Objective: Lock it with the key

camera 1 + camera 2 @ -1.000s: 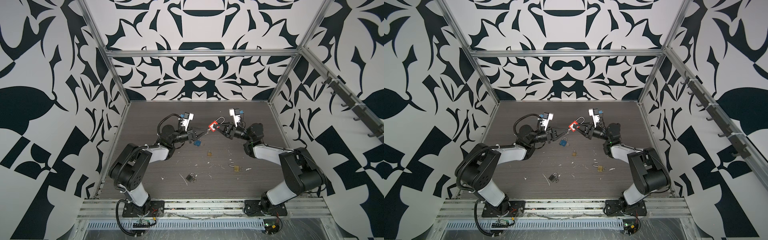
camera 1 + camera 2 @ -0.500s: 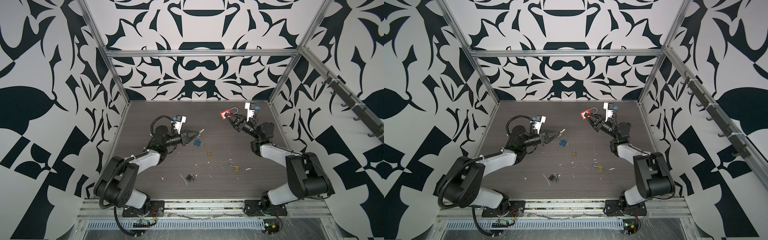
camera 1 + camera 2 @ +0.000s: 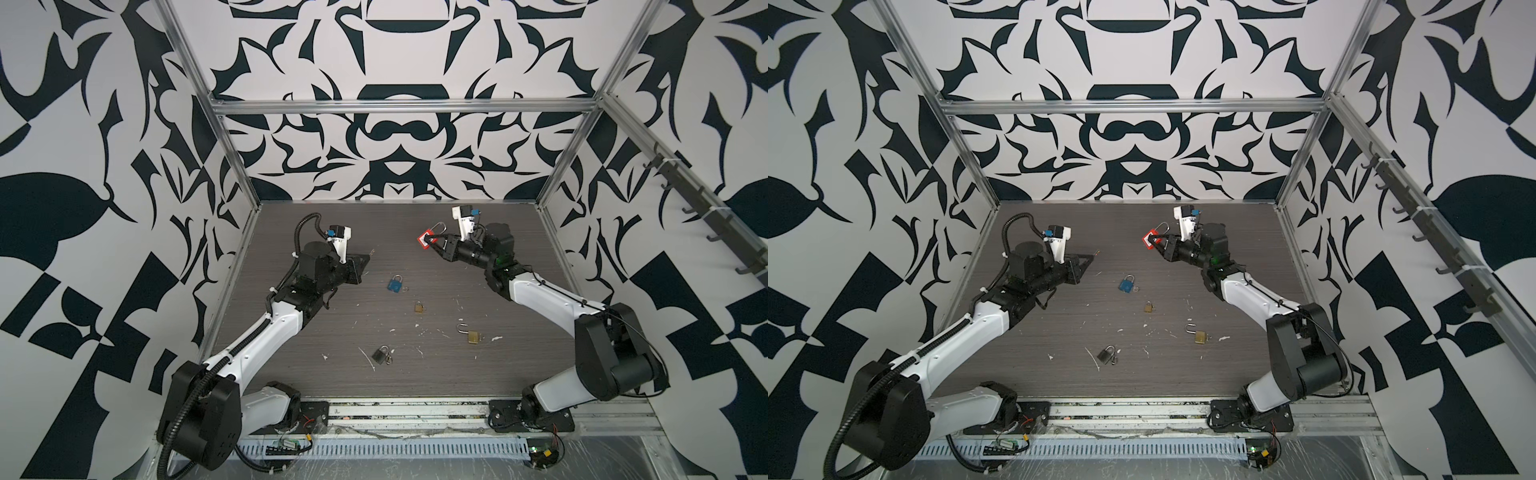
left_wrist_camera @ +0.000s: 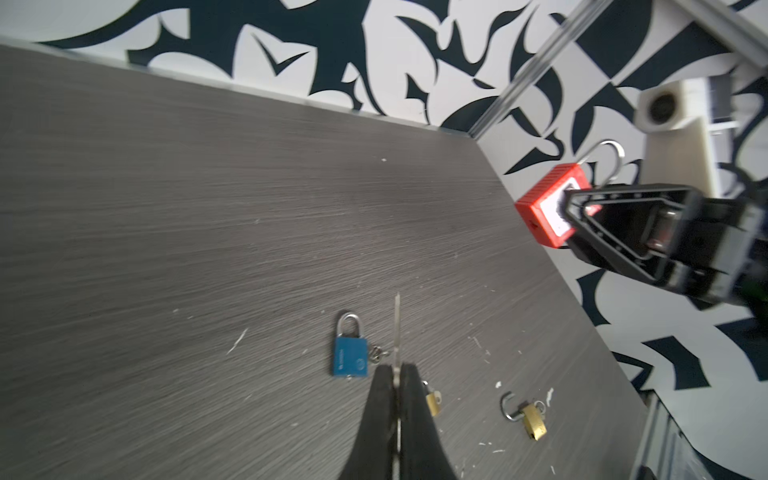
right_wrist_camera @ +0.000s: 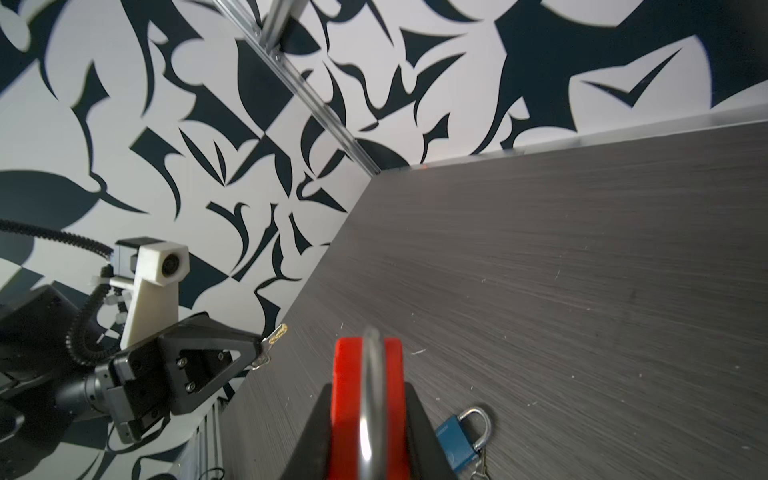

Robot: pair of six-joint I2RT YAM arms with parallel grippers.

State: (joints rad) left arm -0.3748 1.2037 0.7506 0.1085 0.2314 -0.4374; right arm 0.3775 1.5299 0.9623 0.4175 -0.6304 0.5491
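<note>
The key point(image 3: 371, 252) is held tight in the closed left gripper point(image 3: 365, 261), with its thin blade sticking out past the fingertips. The red padlock point(image 3: 424, 241) is gripped around its body by the right gripper point(image 3: 434, 242), and it is held up above the table point(image 3: 519, 374). The two are kept well apart. In both top views the red padlock is found at about 3 o'clock from the key, a little toward 2. The key's long side is pointed toward about 1 o'clock, so it is not lined up with the lock yet. The padlock's long side is tipped, with the silver loop toward 1 o'clock and the flat bottom end toward 7 o'clock. In the left wrist view a small dark hole can be seen on that bottom end, but it cannot be told for sure that it is the keyhole. Whether the loop is snapped shut cannot be told either. It is judged that the key must be turned and carried across to that bottom end. Clear air is left between the two grippers. The blue padlock point(image 3: 395, 284) is lying on the table at about 5 o'clock from the key, and a small brass padlock point(image 3: 419, 307) is lying past it. The back wall is close at 12 o'clock.
</note>
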